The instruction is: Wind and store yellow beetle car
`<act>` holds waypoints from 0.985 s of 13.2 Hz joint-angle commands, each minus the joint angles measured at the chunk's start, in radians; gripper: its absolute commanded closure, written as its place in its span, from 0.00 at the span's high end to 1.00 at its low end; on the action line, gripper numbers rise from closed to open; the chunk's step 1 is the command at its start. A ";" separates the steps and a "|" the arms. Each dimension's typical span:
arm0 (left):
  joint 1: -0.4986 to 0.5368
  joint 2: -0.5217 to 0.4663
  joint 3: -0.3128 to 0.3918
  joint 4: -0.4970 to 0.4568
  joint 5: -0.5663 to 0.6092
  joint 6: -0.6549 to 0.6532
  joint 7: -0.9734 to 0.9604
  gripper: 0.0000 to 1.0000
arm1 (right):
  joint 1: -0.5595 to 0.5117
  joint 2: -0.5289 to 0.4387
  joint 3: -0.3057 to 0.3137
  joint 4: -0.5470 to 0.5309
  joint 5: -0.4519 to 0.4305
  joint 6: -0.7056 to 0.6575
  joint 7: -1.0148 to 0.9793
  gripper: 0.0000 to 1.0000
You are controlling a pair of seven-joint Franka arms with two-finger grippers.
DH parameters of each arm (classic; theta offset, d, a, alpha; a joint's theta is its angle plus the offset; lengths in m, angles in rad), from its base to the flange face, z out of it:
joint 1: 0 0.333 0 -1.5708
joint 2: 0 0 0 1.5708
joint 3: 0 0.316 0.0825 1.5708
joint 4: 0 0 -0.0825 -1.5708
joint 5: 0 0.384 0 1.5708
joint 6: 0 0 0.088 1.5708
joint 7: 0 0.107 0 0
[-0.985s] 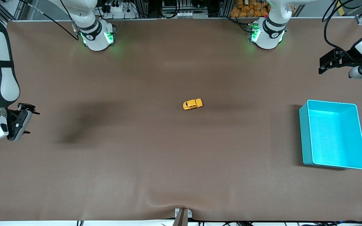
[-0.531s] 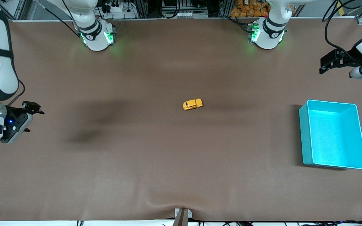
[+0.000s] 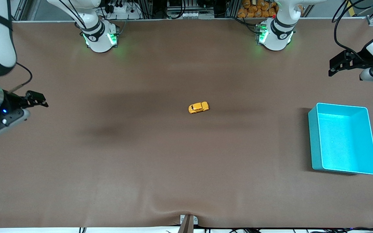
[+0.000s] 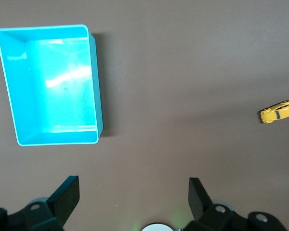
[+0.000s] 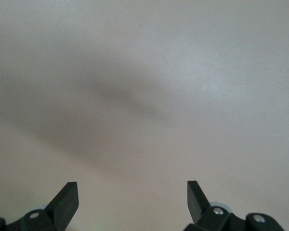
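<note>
Front view: yellow beetle car [image 3: 198, 107] at frame centre on brown table [image 3: 160, 168]; turquoise bin [image 3: 315, 139] at right edge. Right gripper [image 3: 37, 99] at left edge, left gripper [image 3: 335, 66] at upper right, both apparently aloft.
Left wrist view: fingers [image 4: 65, 197] spread, empty; car mid-right.
Right wrist view: fingers [image 5: 63, 201] spread over bare table.

The yellow beetle car [image 3: 198, 107], tiny with dark windows, sits on its wheels mid-table, touching nothing.

The toy car [image 3: 198, 107] is set on the table [image 3: 160, 168] near its middle. The bin [image 3: 343, 139] is placed well apart, toward the left arm's end, slightly nearer the front camera.
</note>
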 commanded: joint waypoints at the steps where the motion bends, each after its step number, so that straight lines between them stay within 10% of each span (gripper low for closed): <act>1: -0.013 0.003 -0.029 0.030 -0.072 -0.008 -0.056 1.00 | -0.007 -0.064 -0.009 0.009 0.009 -0.061 0.083 1.00; 13: -0.030 0.141 -0.303 0.017 -0.141 0.010 -0.788 1.00 | -0.036 -0.191 -0.016 0.042 0.063 -0.106 0.378 1.00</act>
